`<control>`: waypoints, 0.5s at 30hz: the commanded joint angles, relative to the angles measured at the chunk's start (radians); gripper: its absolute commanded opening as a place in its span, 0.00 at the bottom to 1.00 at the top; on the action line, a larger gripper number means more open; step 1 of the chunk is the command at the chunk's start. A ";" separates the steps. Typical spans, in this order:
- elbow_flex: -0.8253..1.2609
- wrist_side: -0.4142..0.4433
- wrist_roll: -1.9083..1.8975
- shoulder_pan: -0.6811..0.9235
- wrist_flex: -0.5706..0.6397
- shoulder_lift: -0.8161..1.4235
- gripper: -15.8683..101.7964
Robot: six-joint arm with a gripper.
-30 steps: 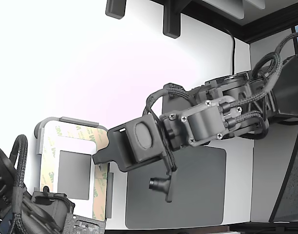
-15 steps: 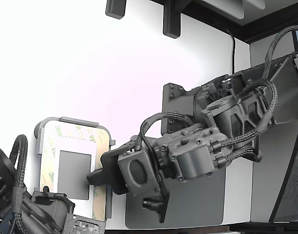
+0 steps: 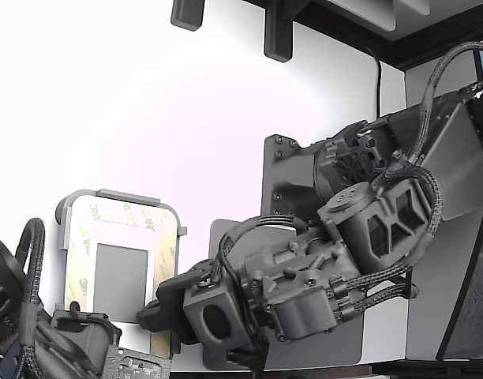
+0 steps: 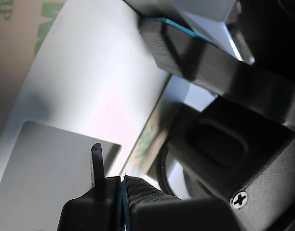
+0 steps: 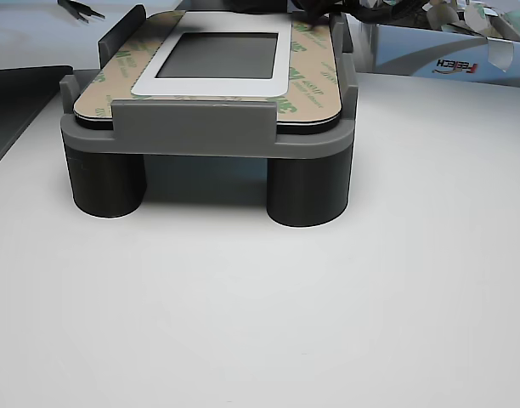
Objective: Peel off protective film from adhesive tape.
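We are seeing the plate [image 3: 119, 237] sitting in its grey holder [image 5: 209, 136], and the protective film [image 5: 307, 81] with its green logos is lying flat over the adhesive tape [image 3: 77, 253] on every side we can see; so we are judging that none of the peeling is done yet. In the exterior view our gripper [image 3: 151, 313] is reaching down at the plate's lower corner, on the exterior view's right side of the frame of strips, near the second arm [image 3: 36, 332] at the bottom. In the wrist view the jaws are looking pressed together, with a thin dark tip [image 4: 96, 161] sticking out over the grey rectangle [image 4: 46, 163]; we cannot tell whether any film is caught between them. We are judging that lifting an edge and pulling every strip off are all left to do.
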State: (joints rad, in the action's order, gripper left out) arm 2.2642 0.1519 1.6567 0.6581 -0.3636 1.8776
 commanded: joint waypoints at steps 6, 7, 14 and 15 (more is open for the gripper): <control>-0.023 -0.025 0.029 -0.002 0.015 0.000 0.04; -0.021 -0.026 0.034 -0.002 0.018 -0.003 0.04; -0.063 -0.037 0.066 0.000 0.009 -0.048 0.04; -0.066 -0.037 0.074 0.000 0.003 -0.051 0.04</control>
State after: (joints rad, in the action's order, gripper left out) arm 2.2304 0.1166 1.7211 0.6657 -0.3590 1.8116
